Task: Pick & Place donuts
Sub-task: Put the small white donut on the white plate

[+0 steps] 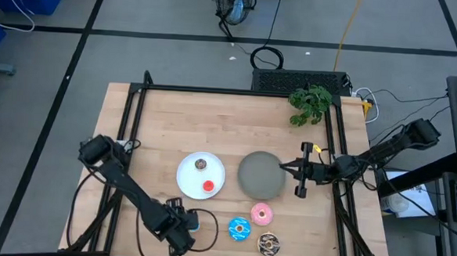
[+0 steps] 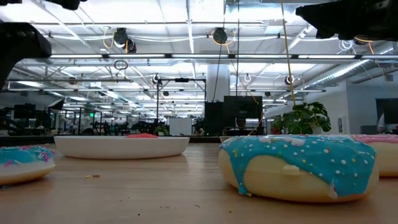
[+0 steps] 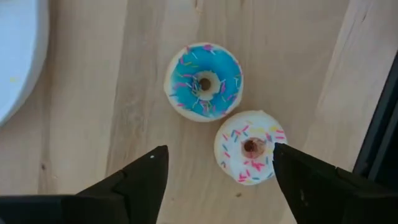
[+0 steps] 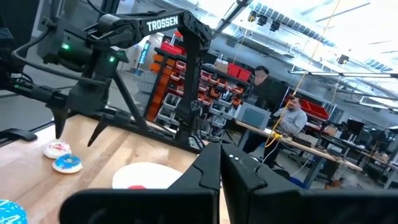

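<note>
My left gripper (image 3: 217, 171) is open and points down over two tiny donuts near the table's near edge. One is blue (image 3: 204, 82) and one white-pink (image 3: 250, 147); both lie flat on the wood. The white-pink one sits just inside one fingertip (image 3: 287, 163), and the right wrist view shows the fingers above the table. A white plate (image 1: 188, 181) carries a tiny brown donut (image 1: 201, 164) and a tiny red one (image 1: 208, 186). The larger blue (image 1: 240, 228), pink (image 1: 261, 214) and brown (image 1: 269, 243) donuts lie near the front. My right gripper (image 1: 284, 167) is shut, beside the grey plate (image 1: 257, 175).
A green plant (image 1: 310, 103) stands at the table's far right corner. A dark frame rail (image 1: 341, 189) runs along the table's sides. Bare wood (image 1: 182, 118) lies beyond the plates. People sit at desks in the room behind (image 4: 292, 118).
</note>
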Action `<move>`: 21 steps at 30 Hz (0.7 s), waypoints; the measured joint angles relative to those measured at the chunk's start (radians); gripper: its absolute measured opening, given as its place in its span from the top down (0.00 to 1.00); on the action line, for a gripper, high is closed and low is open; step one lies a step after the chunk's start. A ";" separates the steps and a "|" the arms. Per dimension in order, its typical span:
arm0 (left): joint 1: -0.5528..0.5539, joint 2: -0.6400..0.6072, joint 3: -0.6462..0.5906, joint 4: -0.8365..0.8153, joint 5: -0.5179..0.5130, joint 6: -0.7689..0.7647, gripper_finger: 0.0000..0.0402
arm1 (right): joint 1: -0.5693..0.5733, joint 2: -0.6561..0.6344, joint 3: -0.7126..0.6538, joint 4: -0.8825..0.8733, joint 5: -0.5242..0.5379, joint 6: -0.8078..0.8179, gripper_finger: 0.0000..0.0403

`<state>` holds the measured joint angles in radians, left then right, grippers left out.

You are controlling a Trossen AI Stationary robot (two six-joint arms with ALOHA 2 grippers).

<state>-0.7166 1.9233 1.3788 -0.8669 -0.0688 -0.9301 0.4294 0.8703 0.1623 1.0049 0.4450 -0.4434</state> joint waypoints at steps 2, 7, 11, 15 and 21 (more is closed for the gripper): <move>-0.004 0.004 0.000 -0.001 -0.002 0.013 0.25 | 0.000 0.000 0.000 0.000 0.000 -0.008 1.00; -0.012 0.004 0.000 -0.001 -0.025 0.027 0.22 | 0.000 0.000 0.000 0.000 0.000 -0.014 1.00; -0.022 0.004 0.000 -0.001 -0.038 0.026 0.24 | 0.000 0.000 0.000 0.000 0.000 -0.009 1.00; -0.028 0.009 0.000 0.000 -0.059 0.012 0.29 | 0.000 0.000 0.000 0.000 0.000 0.002 1.00; -0.034 0.056 -0.001 0.004 -0.046 0.003 0.29 | 0.000 0.000 0.000 0.000 -0.001 0.004 1.00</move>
<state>-0.7502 1.9788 1.3783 -0.8634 -0.1146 -0.9270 0.4294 0.8703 0.1623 1.0053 0.4442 -0.4398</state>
